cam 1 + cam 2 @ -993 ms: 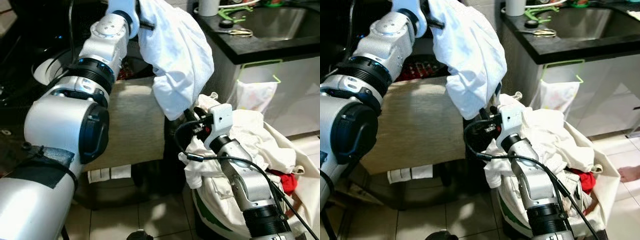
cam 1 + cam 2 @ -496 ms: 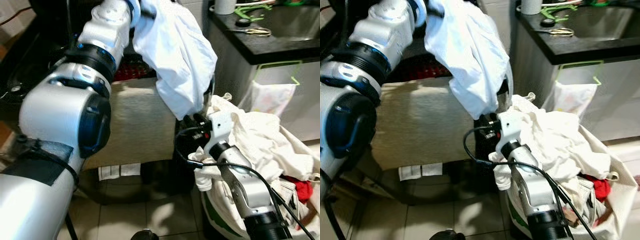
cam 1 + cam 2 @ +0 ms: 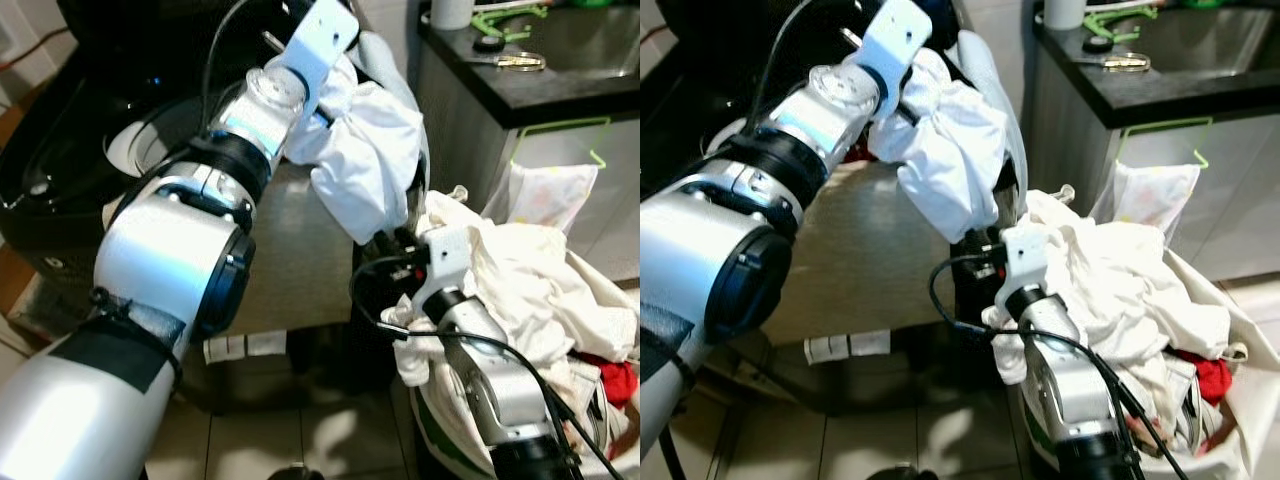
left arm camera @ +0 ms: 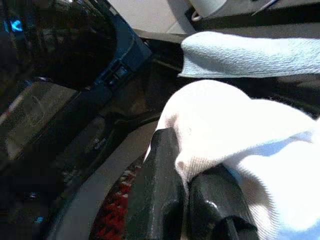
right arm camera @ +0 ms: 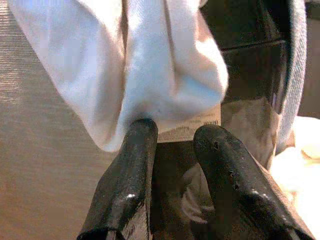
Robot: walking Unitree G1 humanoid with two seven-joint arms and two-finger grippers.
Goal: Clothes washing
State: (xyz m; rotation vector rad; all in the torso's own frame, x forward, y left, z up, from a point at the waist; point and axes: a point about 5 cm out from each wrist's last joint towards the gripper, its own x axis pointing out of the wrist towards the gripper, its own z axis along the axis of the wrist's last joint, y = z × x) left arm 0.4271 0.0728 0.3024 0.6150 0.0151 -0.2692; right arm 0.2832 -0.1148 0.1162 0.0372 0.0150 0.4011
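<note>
White garment (image 3: 365,165), crumpled, hangs bunched from left gripper (image 4: 187,187), fingers clenched on cloth; right gripper (image 5: 172,145) parted beneath its hem, grasping nothing.

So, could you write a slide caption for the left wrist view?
Left gripper pinching a white garment above the washing machine.

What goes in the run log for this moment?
left gripper: shut on white cotton garment, raised beside black washing machine | right gripper: open, under garment's hanging end | white laundry bag: full
</note>
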